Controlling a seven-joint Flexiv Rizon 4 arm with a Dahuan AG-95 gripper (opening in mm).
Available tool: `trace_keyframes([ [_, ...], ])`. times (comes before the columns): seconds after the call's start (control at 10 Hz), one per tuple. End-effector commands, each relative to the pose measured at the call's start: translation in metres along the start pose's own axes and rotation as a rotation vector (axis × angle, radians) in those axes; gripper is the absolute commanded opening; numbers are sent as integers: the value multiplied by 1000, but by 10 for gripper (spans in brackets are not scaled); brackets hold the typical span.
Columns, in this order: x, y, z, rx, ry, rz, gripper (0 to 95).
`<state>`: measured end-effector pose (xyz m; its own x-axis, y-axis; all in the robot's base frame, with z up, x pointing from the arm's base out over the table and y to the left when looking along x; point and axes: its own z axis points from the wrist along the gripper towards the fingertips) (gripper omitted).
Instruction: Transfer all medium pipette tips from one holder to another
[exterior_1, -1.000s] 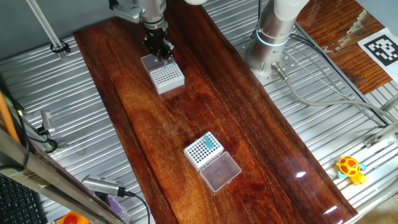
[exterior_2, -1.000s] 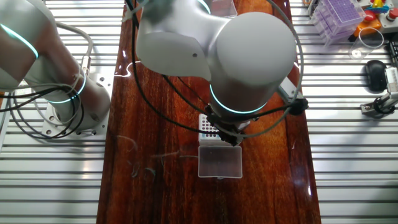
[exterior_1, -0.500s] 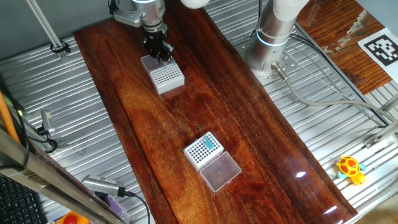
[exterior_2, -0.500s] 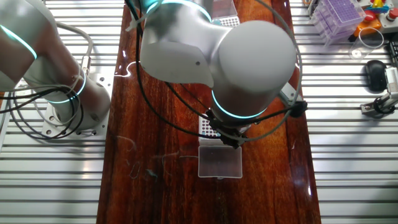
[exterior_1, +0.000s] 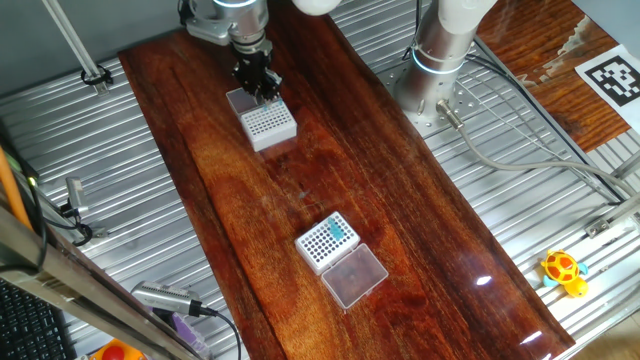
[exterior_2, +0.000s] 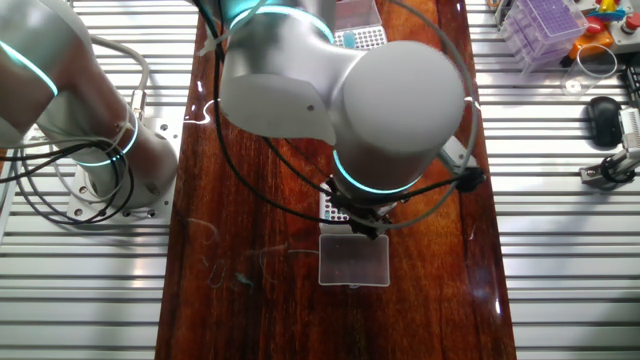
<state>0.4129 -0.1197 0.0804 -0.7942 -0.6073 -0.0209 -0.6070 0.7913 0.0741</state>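
A small cluster of teal-blue medium pipette tips (exterior_1: 338, 232) fills a corner of the near white holder (exterior_1: 322, 243), whose clear lid (exterior_1: 355, 275) lies beside it. The second white holder (exterior_1: 269, 122) stands at the far end, most of its holes looking dark. My gripper (exterior_1: 258, 92) hangs just over that holder's back edge, dark fingers pointing down; they are too small to tell if they are open or shut. In the other fixed view the arm's bulk (exterior_2: 400, 100) hides the gripper and most of that holder (exterior_2: 331, 206); the holder with tips (exterior_2: 362, 38) shows at the top.
The robot base (exterior_1: 430, 70) stands right of the wooden board (exterior_1: 400, 200), with cables trailing over the metal table. A yellow toy (exterior_1: 563, 270) lies at the right edge. A purple tip box (exterior_2: 545, 25) and a black mouse (exterior_2: 603, 120) sit at the other view's top right.
The gripper has barely moved over the far holder's rear edge. Both holders and lids have stayed where they were.
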Motion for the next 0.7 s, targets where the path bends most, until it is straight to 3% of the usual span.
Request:
trace_keyframes([
  [0.1,-1,1,1,-1,1,0,190],
  [0.2,-3,2,2,2,1,0,0],
  [0.7,-4,2,1,8,2,-18,0],
])
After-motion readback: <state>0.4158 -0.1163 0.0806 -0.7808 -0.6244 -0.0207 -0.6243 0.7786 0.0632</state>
